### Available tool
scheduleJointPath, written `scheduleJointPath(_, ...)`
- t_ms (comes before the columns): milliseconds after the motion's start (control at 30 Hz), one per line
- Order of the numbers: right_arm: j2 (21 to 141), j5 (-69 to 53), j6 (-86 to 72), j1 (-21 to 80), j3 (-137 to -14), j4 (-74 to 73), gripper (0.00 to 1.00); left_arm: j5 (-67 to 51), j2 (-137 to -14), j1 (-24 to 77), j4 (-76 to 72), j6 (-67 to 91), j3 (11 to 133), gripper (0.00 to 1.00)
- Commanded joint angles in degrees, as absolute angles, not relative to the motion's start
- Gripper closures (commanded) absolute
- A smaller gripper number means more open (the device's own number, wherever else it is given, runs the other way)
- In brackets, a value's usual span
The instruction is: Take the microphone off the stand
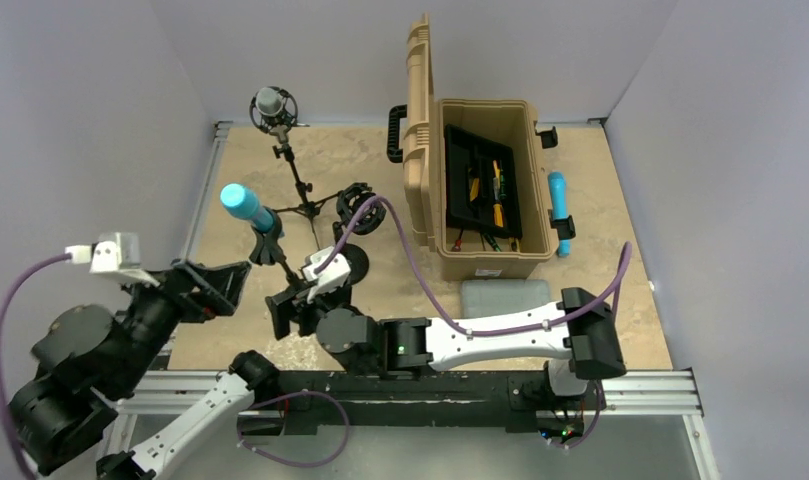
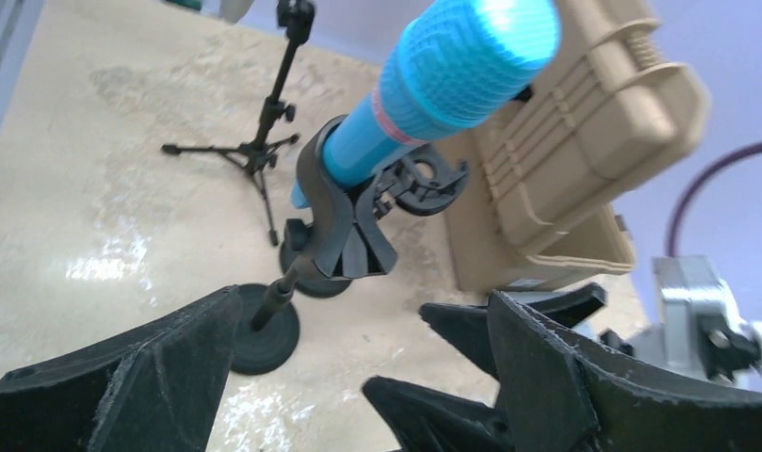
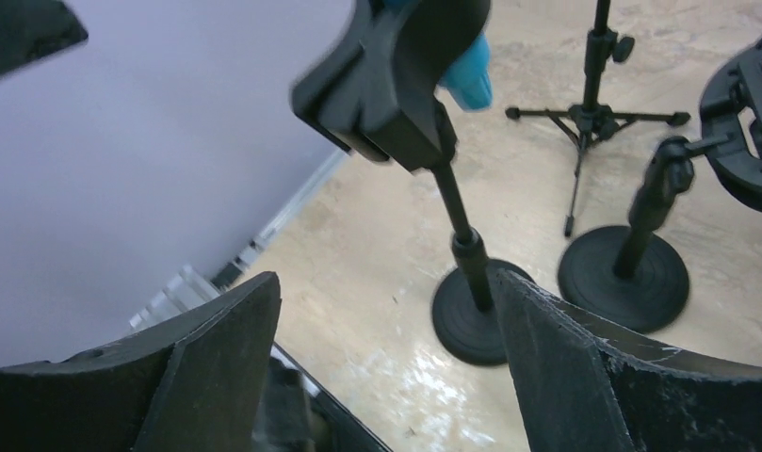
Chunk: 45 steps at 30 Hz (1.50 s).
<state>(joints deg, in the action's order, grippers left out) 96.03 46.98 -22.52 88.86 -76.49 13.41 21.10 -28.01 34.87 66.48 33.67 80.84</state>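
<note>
A blue microphone (image 1: 245, 207) sits tilted in the black clip (image 1: 270, 247) of a short stand with a round base. In the left wrist view the microphone (image 2: 443, 85) rises up and to the right from the clip (image 2: 339, 226), above the base (image 2: 264, 334). My left gripper (image 1: 230, 280) is open and empty, just left of and below the clip. My right gripper (image 1: 292, 312) is open and empty in front of the stand. In its view the stand's pole (image 3: 462, 235) and base (image 3: 471, 315) lie ahead between the fingers, with the clip (image 3: 396, 75) above.
A second round-base stand with an empty shock mount (image 1: 360, 210) stands just right. A tripod stand with a grey microphone (image 1: 273, 105) is at the back left. An open tan toolbox (image 1: 485, 190) sits right of centre, with another blue microphone (image 1: 560, 215) beside it.
</note>
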Motion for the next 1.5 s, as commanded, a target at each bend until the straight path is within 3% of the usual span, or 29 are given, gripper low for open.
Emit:
scheduleJointPath(0,100.2,59.3,-28.0,89.7,-87.1,9.8,0.17,17.2,-22.9,34.7,63.0,29.2,82.7,0.00)
scheduleJointPath(267,108.2,63.3,-24.4,89.5,-98.0,11.0,0.11,20.5,-18.3,34.6,65.9,27.8,83.8,0.00)
scheduleJointPath(300,109.7,63.6,-24.0,82.0,-100.0,10.3,0.11,20.7,-18.0,34.6,66.2,27.7,84.1,0.00)
scheduleJointPath(333,111.4,63.5,-23.6,88.1,-101.9,9.8,0.10,20.8,-17.7,34.7,66.5,27.6,84.3,0.00)
scheduleJointPath(533,118.5,64.7,-20.1,86.9,-112.2,7.0,0.10,21.8,-16.0,34.7,67.4,27.3,84.9,0.00)
scheduleJointPath(667,118.5,60.5,-16.3,85.0,-111.3,6.3,0.21,22.5,-15.1,34.7,68.3,27.0,85.0,0.00)
scheduleJointPath(833,110.1,44.2,-2.5,84.8,-97.9,20.0,0.29,21.8,-15.7,34.7,68.5,26.6,84.5,0.00)
scheduleJointPath(1000,104.2,31.9,-1.9,79.2,-91.2,19.7,0.40,20.6,-16.9,34.7,67.0,26.6,82.8,0.00)
scheduleJointPath(1167,100.6,5.7,3.9,74.0,-86.0,21.8,0.44,19.0,-18.0,34.7,65.3,26.7,81.7,0.00)
scheduleJointPath(1200,100.7,3.9,5.3,73.8,-86.1,21.3,0.46,18.8,-18.3,34.7,65.2,26.7,81.7,0.00)
scheduleJointPath(1300,101.2,2.6,7.1,72.4,-87.4,18.6,0.69,18.9,-19.2,34.7,65.0,26.6,81.4,0.00)
scheduleJointPath(1467,99.4,-4.1,10.6,70.2,-86.6,15.8,0.71,18.4,-21.0,34.6,63.0,24.3,80.0,0.00)
